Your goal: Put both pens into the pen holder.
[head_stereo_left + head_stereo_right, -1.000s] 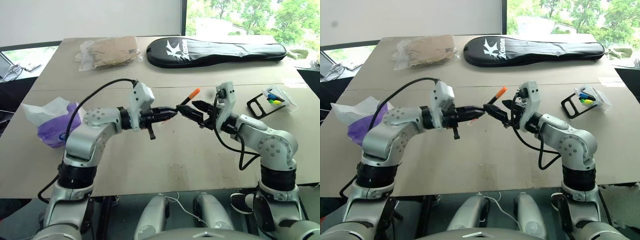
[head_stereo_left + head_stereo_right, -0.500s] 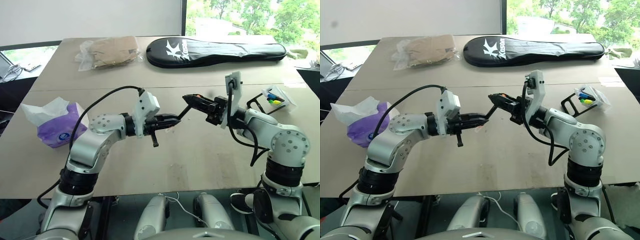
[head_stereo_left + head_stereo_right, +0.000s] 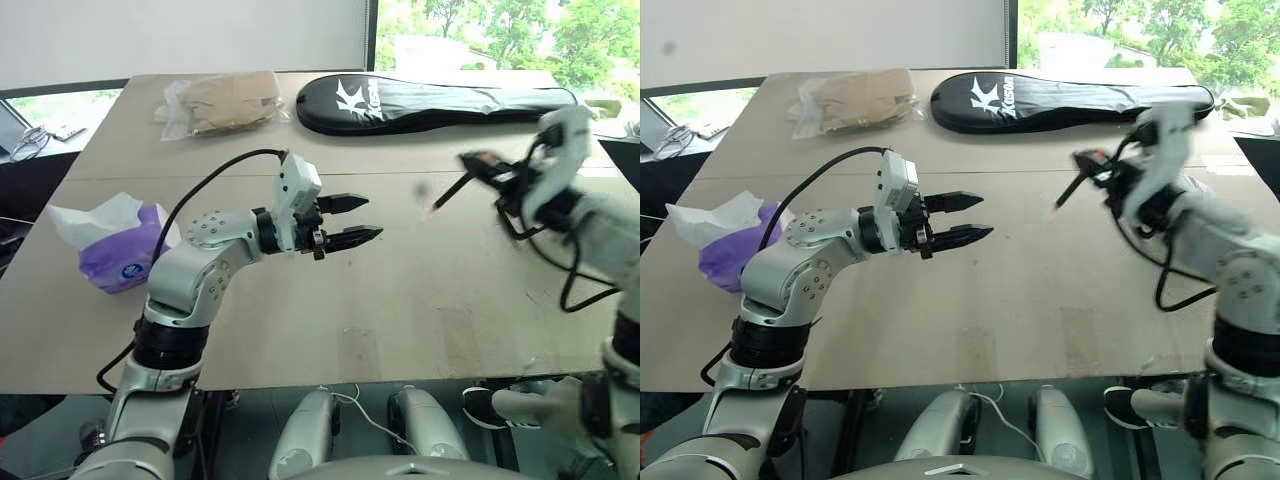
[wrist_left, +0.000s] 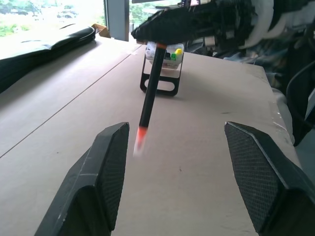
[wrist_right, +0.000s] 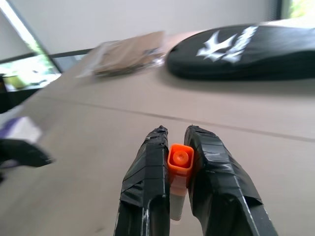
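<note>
Head views: the left gripper [image 3: 352,220] hangs over the tabletop [image 3: 400,300], fingers spread, empty. The right gripper [image 3: 487,167], blurred, pinches the orange pen [image 3: 452,189], which slants downward.

Left wrist view: the pen's lower tip is smeared; the pen holder [image 4: 164,64] stands beyond it, partly hidden, contents indistinct.

Right wrist view: fingers [image 5: 147,182] clamp the orange cap [image 5: 179,158]; the barrel is hidden.

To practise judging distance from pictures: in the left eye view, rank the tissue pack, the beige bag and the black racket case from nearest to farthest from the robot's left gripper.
1. Black racket case: at the table's back, toward the right. Clearly nearer than the bag.
2. Beige bag: behind the left gripper, toward its left.
3. Tissue pack: far left, past the arm.
</note>
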